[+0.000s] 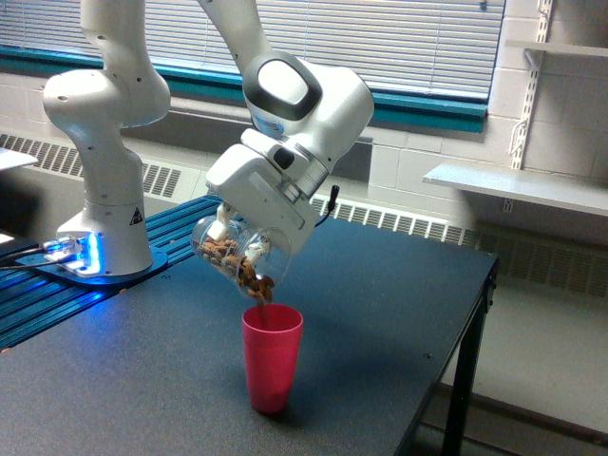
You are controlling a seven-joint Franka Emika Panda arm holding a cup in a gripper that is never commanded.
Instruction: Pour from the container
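Exterior view: end effector (231,231) grips the tilted container (233,258).

The white arm reaches down from its base at the exterior view's left, wrist tilted steeply, gripper (231,239) clamped on the container (233,256).

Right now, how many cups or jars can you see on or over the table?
2. The clear container is tilted in the tool, its mouth over the pink cup, which stands upright on the table below it.
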